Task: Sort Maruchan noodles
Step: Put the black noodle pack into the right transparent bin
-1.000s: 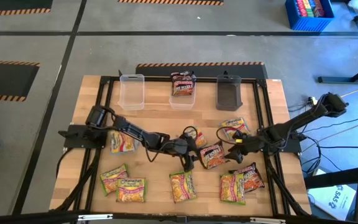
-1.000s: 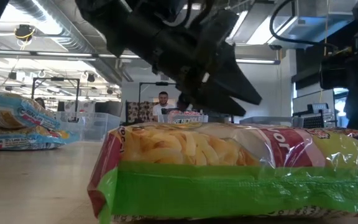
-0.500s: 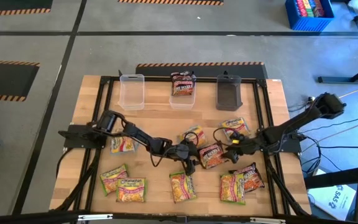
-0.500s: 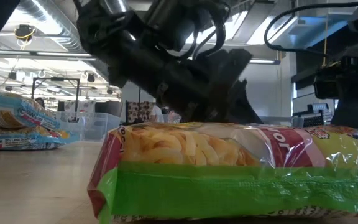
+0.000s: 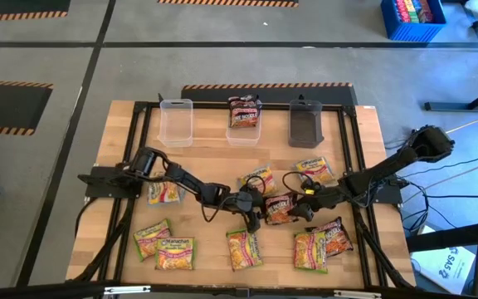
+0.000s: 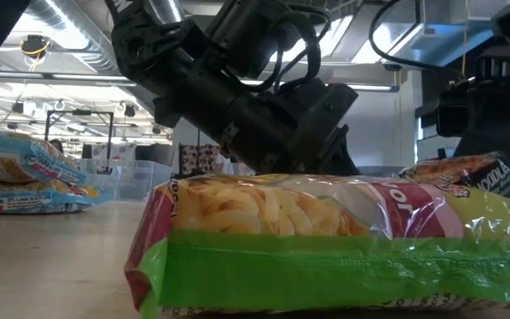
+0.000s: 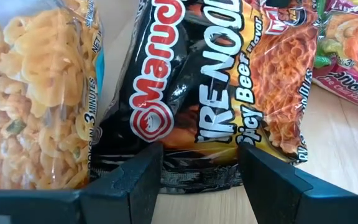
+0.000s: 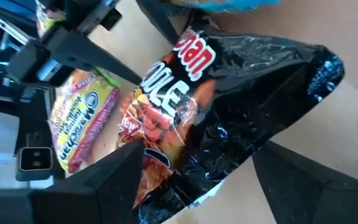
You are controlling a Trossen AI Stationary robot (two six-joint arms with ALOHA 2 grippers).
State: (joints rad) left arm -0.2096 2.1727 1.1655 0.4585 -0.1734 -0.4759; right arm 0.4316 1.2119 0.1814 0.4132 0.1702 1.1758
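Two dark, slender, jointed arms [image 5: 181, 178], matte black throughout, with looped black cables running along the links. Blocky black wrist housings. Flat, angular black fingers [image 7: 135, 183], wedge-shaped at the tips, on the left gripper [image 7: 201, 180] and right gripper [image 8: 197, 180].

Your left gripper [image 5: 254, 209] sits at table centre; a packet [image 5: 277, 208] lies at its 3 o'clock, right gripper [image 5: 302, 207] beyond. Three tubs [image 5: 176, 121] at 12.
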